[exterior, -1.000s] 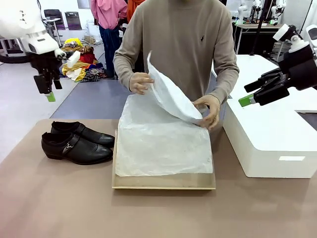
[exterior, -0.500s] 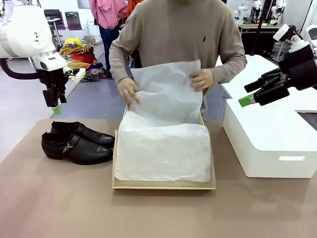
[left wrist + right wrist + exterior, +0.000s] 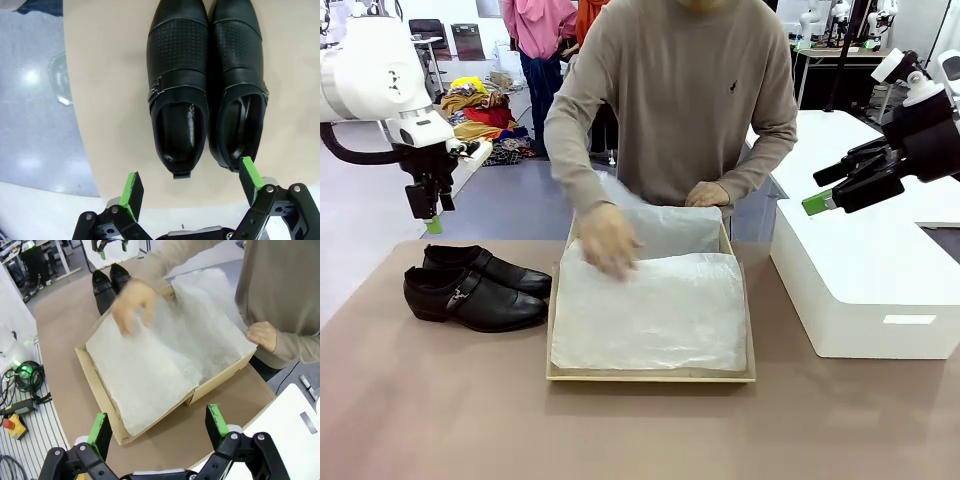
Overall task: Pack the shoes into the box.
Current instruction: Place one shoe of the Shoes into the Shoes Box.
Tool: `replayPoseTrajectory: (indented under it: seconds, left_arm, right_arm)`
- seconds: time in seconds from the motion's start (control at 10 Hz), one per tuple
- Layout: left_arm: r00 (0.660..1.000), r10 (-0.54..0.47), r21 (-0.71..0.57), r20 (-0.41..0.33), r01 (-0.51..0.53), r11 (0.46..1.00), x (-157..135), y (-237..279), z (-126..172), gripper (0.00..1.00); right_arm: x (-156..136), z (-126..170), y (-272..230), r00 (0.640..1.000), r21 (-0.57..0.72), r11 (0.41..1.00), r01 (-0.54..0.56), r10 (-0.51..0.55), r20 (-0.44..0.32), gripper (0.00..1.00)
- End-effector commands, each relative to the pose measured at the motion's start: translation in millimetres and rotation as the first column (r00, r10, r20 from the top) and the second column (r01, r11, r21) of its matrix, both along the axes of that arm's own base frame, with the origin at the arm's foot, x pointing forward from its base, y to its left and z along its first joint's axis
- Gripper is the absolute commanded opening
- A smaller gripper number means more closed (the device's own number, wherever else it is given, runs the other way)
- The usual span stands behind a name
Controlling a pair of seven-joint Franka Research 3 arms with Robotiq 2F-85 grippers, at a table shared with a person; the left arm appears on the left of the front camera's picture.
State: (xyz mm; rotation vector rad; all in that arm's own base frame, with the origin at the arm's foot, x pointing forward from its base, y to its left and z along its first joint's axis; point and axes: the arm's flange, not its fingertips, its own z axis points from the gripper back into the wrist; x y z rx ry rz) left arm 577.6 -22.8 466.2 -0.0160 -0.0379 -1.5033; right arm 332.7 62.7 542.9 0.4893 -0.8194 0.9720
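Right now my left gripper (image 3: 191, 186), jaws apart, hangs over the black dress shoes (image 3: 205, 85), toes toward 12 o'clock, heels nearest.

Person's hand (image 3: 608, 240) motion-blurred over tissue paper (image 3: 655, 315), floor of box (image 3: 650, 376) hidden beneath

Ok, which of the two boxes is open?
The tan cardboard box mid-table, lined with tissue paper; the white box beside it is shut.
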Motion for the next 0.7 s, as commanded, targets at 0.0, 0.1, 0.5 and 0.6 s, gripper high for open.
replayPoseTrajectory:
  seconds: [0.0, 0.1, 0.5, 0.6]
  left_arm:
    - [1.0, 0.016, 0.003, -0.003, -0.016, 1.0, 0, 1, 0, 1.0]
    - [1.0, 0.016, 0.003, -0.003, -0.016, 1.0, 0, 1, 0, 1.0]
    - [1.0, 0.014, 0.0, -0.013, -0.014, 1.0, 11, -4, -13, 1.0]
    - [1.0, 0.012, -0.012, -0.015, -0.012, 1.0, 18, -5, -16, 1.0]
  right_arm:
    - [4, -1, 0, 1.0, 0.011, 1.0, -0.024, 0.024, 0.02, 1.0]
    - [4, -1, 0, 1.0, 0.011, 1.0, -0.024, 0.024, 0.02, 1.0]
    - [4, -1, 0, 1.0, 0.011, 1.0, -0.024, 0.024, 0.02, 1.0]
    - [4, -1, 0, 1.0, 0.011, 1.0, -0.024, 0.024, 0.02, 1.0]
